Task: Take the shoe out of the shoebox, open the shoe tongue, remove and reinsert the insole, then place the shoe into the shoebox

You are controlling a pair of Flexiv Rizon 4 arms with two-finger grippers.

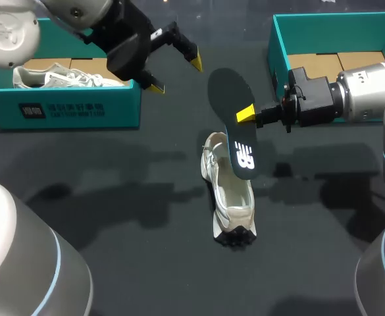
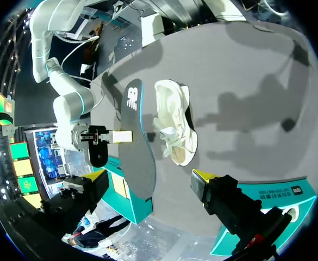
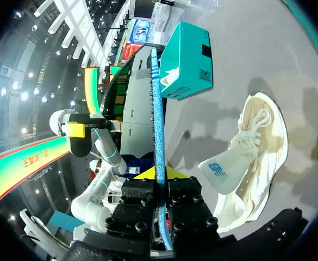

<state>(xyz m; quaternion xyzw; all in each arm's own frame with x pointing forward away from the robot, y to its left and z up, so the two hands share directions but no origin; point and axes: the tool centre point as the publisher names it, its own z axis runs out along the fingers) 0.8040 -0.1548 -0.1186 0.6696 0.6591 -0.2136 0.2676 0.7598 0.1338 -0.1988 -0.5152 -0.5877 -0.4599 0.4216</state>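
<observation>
Holding the dark insole (image 1: 226, 89) by its edge, the right gripper (image 1: 246, 114) has its two yellow-tipped fingers pinched on it, one on each side (in the right wrist view the insole looks like a thin blue line running straight out between the fingers). The insole is up in the air, off the table (image 1: 113, 197), and tilted. In the head view its end with the white mark is over the open top of the shoe (image 1: 230, 197). I cannot tell if that end touches the shoe. The white shoe stands on its sole in the middle of the table, with its tongue pulled up and its laces loose. The left gripper (image 1: 176, 74) hangs above the table near the left shoebox (image 1: 67, 108), its fingers spread wide with nothing between them. A second shoe (image 1: 54, 78) lies in that box. The right arm comes in over the right shoebox (image 1: 279, 46).
</observation>
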